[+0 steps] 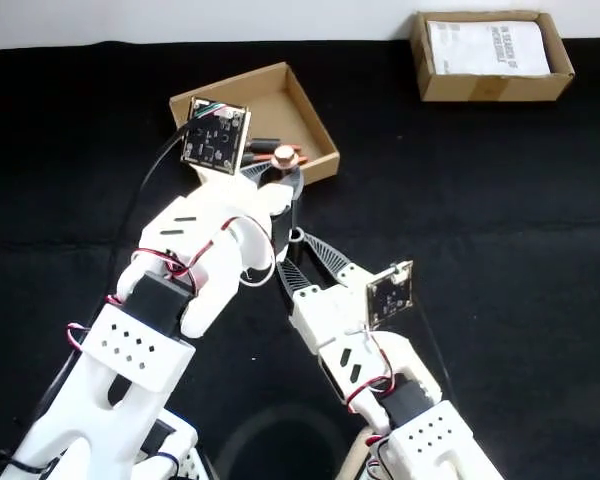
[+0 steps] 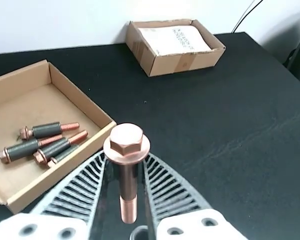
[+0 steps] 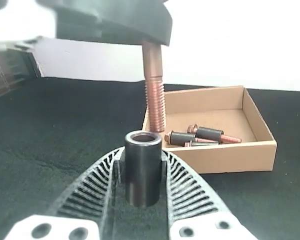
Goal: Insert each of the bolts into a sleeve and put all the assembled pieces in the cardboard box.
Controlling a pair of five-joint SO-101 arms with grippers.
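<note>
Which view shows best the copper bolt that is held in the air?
The left wrist view: the bolt shows whole, from hex head to threaded tip, between the fingers of the left tool. The right wrist view shows its threaded end above the sleeve; the high view, just its head.

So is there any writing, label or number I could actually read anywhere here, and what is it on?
On the printed sheet in the far cardboard box: several lines of dark print, with the word "INCREDIBLE" readable in the high view.
On the wrist circuit boards: nothing readable, any markings are too small.
On the bolt, the sleeve and the open cardboard box: no writing visible.
</note>
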